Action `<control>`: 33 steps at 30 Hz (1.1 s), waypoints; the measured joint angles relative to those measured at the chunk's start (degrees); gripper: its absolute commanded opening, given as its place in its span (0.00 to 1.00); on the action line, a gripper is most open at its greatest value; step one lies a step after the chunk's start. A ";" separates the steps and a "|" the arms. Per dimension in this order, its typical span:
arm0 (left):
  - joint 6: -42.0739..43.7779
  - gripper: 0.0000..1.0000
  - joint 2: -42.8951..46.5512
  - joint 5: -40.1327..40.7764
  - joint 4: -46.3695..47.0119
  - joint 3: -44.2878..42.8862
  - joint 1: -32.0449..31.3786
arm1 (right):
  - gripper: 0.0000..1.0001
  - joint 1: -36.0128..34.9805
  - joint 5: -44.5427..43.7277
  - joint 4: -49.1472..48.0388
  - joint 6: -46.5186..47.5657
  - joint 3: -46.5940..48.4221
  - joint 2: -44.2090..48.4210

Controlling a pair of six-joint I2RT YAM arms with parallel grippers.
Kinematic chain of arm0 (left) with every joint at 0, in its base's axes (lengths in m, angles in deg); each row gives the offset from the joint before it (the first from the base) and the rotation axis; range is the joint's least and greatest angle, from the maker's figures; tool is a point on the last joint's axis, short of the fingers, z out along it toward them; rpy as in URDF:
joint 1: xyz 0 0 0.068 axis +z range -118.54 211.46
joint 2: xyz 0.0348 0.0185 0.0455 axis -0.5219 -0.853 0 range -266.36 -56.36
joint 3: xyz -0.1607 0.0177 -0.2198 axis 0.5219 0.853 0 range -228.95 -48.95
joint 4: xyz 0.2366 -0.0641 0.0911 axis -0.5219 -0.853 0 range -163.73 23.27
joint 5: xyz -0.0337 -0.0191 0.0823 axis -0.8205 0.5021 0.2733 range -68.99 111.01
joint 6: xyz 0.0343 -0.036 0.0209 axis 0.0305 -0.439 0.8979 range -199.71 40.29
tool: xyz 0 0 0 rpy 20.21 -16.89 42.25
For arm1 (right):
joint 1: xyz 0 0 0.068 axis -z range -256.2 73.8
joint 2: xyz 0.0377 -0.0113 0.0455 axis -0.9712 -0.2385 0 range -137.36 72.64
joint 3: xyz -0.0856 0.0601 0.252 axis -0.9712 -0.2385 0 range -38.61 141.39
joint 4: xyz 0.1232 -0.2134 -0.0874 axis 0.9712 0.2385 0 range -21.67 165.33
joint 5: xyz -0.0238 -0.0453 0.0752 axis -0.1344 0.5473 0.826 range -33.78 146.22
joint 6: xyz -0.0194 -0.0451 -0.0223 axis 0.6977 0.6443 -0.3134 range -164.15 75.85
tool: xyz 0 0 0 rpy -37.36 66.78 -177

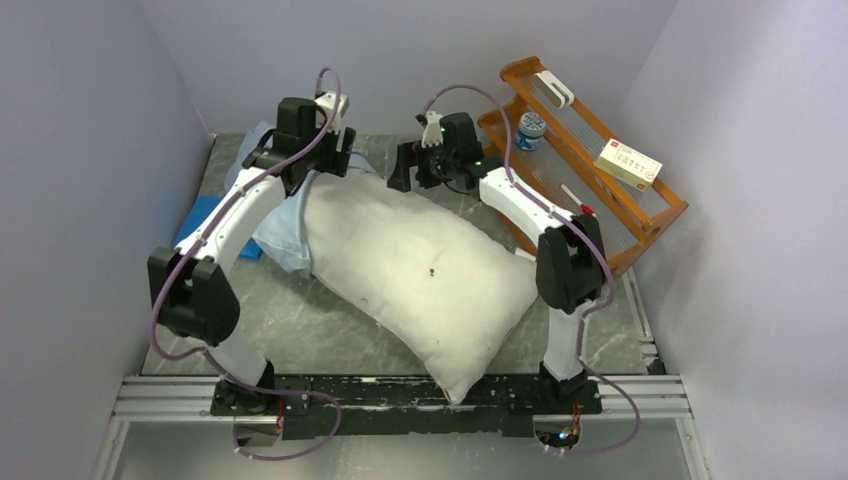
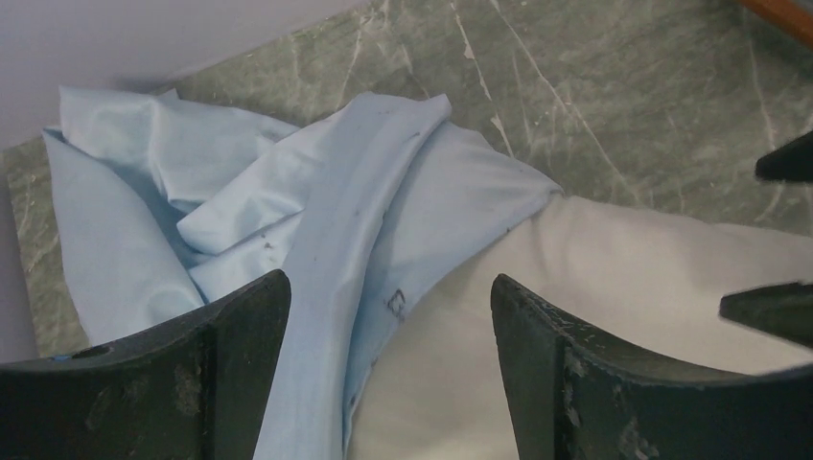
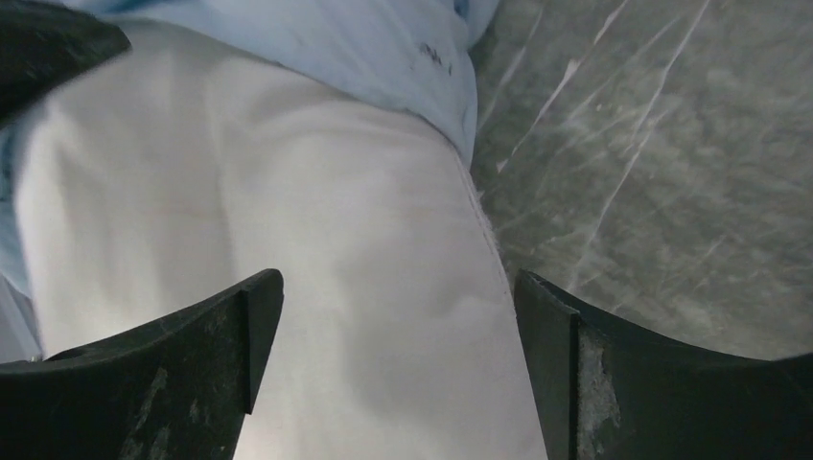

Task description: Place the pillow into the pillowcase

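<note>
While the pillow [image 1: 420, 270] lies slantwise on the table [image 1: 300, 320], from near the far left corner to the middle of the near edge, the pillowcase [image 1: 285, 225] sits bunched at that corner, its hem lapping over the pillow's far end. Above that end the left gripper [image 2: 388, 307] and right gripper [image 3: 398, 297] hang with jaws wide apart, holding nothing.

We see pale lilac-grey walls [image 1: 90, 120] closing in on three sides, plain and smooth. Between them lies a grey-green surface [image 1: 300, 320], veined with white like marble. At its far right corner a wooden rack [image 1: 655, 228], orange-brown with thin slats, sits tilted beside the right wall. Along the near edge runs a silver metal rail [image 1: 650, 398]. The light is soft and even, and we find only faint shadows.
</note>
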 measured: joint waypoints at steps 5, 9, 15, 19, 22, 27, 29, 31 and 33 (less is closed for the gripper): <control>1.60 0.78 -5.07 1.75 0.13 -3.80 -0.83 | 0.60 0.24 6.08 3.06 1.66 2.14 -6.14; 2.71 0.76 -5.42 2.64 0.52 -3.87 -1.38 | 0.16 -0.68 9.14 2.82 1.97 1.11 -7.28; 4.37 0.69 -5.79 3.39 0.92 -3.87 -1.92 | 0.00 -4.74 7.10 -3.28 2.73 -4.31 -3.93; 5.66 0.72 -7.10 4.22 0.81 -3.87 -2.19 | 0.00 -7.65 3.87 -7.61 3.26 -8.26 -0.33; 6.56 0.72 -8.28 4.35 0.72 -3.41 -2.47 | 0.00 -9.03 2.19 -10.54 3.23 -10.16 1.36; 8.52 0.70 -8.90 6.62 1.44 -1.51 -3.21 | 0.00 -10.25 -0.11 -13.97 2.89 -12.72 2.58; 9.09 0.73 -9.25 8.44 2.25 -1.49 -3.69 | 0.00 -10.54 -0.76 -14.93 2.60 -13.20 2.71; 9.55 0.75 -9.27 10.60 3.65 -1.05 -4.28 | 0.00 -10.80 -1.27 -15.80 2.27 -13.66 2.82; 10.27 0.75 -9.03 13.49 6.12 -0.07 -5.29 | 0.00 -11.13 -1.73 -16.24 2.10 -13.97 3.06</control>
